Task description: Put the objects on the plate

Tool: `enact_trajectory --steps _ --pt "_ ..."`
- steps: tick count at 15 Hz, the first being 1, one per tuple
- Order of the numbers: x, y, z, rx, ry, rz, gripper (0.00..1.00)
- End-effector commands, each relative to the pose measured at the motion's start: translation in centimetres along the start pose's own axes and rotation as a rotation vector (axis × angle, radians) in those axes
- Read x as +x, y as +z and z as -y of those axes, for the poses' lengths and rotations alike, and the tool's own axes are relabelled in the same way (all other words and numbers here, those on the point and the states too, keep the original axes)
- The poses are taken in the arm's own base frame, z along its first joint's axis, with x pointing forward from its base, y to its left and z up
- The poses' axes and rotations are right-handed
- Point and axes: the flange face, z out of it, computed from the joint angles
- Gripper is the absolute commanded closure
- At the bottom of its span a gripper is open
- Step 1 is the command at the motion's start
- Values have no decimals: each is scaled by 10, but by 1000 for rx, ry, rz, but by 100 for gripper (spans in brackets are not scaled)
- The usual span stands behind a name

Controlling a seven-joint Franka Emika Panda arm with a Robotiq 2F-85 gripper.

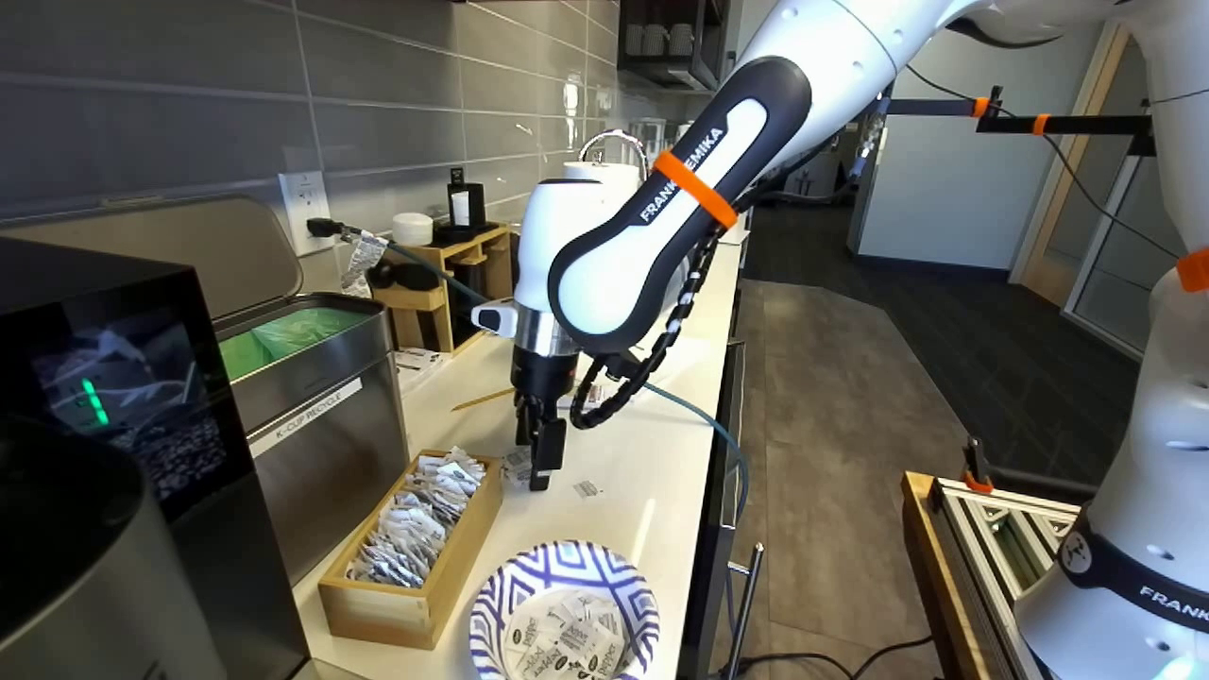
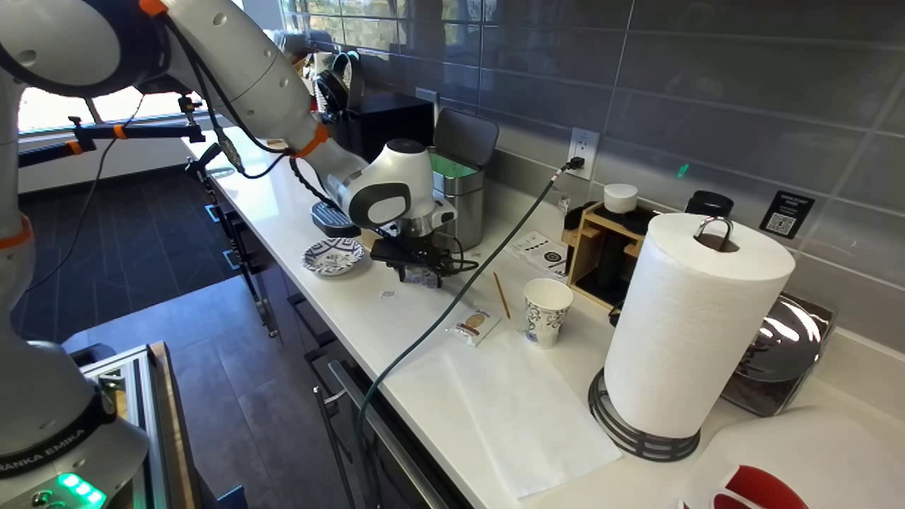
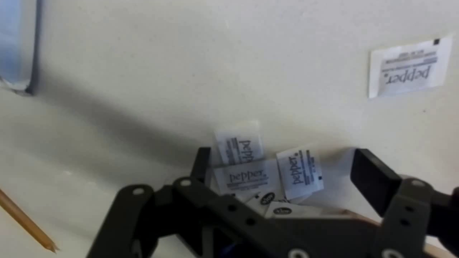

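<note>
The round white plate with a blue pattern [image 1: 557, 565] sits near the counter's front edge and holds several white packets [image 1: 571, 637]. It also shows in an exterior view as the plate [image 2: 311, 260] beside the arm. Several pepper packets [image 3: 247, 175] lie in a loose, overlapping pile on the counter. Over this pile my gripper [image 3: 283, 166] stands open and low, a finger on either side; nothing is gripped. Its body hides part of the pile. A single pepper packet [image 3: 410, 66] lies apart, visible also as a small packet [image 1: 587, 488] in an exterior view.
A wooden tray [image 1: 468, 548] full of packets stands close beside the gripper, with a metal bin [image 1: 331, 463] behind it. A pencil [image 3: 28, 222] lies nearby. A cable [image 2: 459, 297] crosses the counter near the arm; a paper cup [image 2: 548, 311] stands beyond.
</note>
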Motion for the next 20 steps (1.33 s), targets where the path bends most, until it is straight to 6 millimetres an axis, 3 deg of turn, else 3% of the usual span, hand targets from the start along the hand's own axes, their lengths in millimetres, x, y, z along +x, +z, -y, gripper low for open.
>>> enact_trajectory --steps 1,9,20 --pt "6 -4 8 11 -40 1 0" --pt "27 -5 -7 -9 -9 107 0" --pt "43 16 -13 14 16 176 0"
